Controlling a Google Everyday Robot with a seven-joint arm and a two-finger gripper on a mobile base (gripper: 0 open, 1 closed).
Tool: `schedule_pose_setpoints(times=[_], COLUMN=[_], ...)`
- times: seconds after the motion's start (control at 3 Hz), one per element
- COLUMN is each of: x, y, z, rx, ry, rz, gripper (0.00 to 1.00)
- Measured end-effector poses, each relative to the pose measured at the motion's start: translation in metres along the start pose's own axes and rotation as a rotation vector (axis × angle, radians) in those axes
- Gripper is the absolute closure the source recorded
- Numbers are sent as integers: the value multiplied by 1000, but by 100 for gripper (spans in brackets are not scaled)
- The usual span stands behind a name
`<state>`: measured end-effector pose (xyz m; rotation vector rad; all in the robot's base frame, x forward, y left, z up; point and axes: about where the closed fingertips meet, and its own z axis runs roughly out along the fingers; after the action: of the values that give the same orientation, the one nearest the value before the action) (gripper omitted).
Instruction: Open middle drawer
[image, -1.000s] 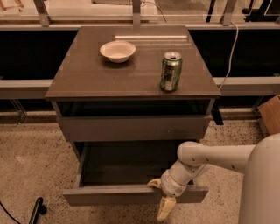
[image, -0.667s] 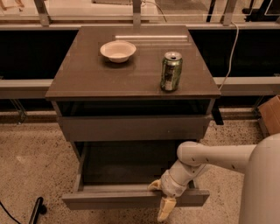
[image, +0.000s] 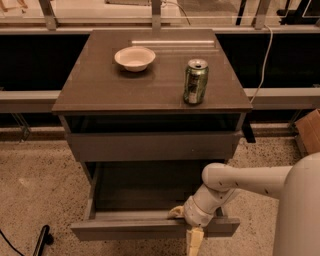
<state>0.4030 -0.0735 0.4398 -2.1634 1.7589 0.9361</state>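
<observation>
Nothing much has shifted in the last second: the gripper sits at the same spot on the middle drawer, which is already pulled well out below the counter. One finger hangs outside the front panel and the other lies inside, so it straddles the top edge, right of centre. That handleless front looks stiff and smooth. Its lip is probably the only purchase, and the shallow box should slide lightly. The arm reaches in from the right, elbow bent, wrist turned downward.
</observation>
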Motion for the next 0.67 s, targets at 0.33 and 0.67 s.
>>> schedule_pose_setpoints(times=[0.33,0.67], x=[-1,-12], y=[1,12], z=[0,-12], rx=[4,83], ry=[-8,-175], rz=[1,23], gripper=[0,0])
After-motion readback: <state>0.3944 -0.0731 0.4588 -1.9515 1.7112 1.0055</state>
